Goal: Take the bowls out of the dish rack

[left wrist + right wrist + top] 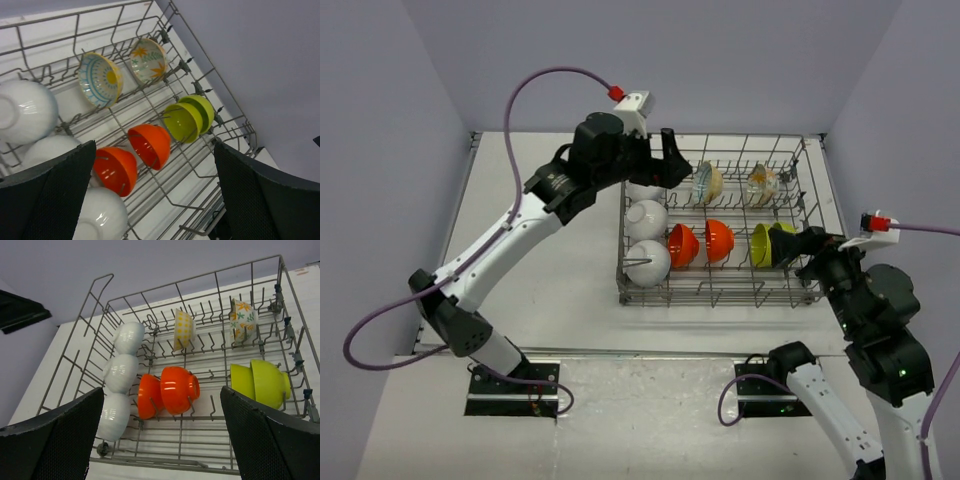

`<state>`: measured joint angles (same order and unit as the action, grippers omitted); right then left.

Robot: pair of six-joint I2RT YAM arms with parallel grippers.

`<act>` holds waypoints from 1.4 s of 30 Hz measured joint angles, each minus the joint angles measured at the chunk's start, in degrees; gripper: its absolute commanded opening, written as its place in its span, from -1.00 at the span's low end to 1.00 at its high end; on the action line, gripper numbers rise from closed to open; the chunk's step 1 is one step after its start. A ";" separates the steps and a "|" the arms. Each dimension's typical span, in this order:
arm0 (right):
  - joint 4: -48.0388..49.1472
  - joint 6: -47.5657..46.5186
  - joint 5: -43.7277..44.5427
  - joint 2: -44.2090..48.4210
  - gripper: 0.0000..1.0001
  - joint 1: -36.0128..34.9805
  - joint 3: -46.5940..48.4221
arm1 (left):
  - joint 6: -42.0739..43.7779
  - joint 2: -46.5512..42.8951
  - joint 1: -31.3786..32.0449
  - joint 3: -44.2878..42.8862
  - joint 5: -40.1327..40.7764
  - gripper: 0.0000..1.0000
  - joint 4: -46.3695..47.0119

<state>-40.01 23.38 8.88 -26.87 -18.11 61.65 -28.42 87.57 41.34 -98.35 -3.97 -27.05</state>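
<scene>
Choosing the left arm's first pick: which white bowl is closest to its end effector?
The farthest white bowl, in the rack's back-left corner, beneath the left end effector; the middle white bowl and nearest white bowl lie clear.

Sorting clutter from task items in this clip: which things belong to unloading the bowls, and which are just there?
Job: three white bowls, two orange bowls, two green bowls, two patterned bowls, dish rack.
Just there: table, purple cable.
</scene>
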 measured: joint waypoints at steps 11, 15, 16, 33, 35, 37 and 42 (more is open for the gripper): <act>-3.26 0.07 4.48 6.84 0.98 0.00 2.19 | -16.09 15.21 3.72 -0.98 -4.50 0.99 10.32; -3.39 0.39 5.57 8.04 0.98 0.00 1.92 | -22.23 18.95 4.26 1.14 -5.03 1.00 12.13; -3.45 0.52 5.62 8.17 0.98 0.00 1.79 | -23.61 20.02 4.42 1.25 -5.03 1.00 12.35; -5.79 2.49 6.05 9.92 0.98 0.00 -0.55 | -32.28 25.05 5.81 2.38 -4.20 0.99 9.84; -5.97 2.58 6.38 10.23 0.98 0.00 -0.55 | -32.81 25.05 6.01 4.09 -4.59 0.96 10.82; -6.03 2.60 6.56 10.56 0.98 0.00 -0.55 | -33.62 25.09 6.19 5.90 -5.51 0.84 11.50; -6.54 2.58 6.67 11.21 0.98 0.00 -0.57 | -34.58 26.45 6.54 6.99 -8.63 0.57 13.81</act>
<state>-46.54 25.96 15.55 -15.66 -18.11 61.08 -63.00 114.02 47.88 -91.35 -12.60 -13.23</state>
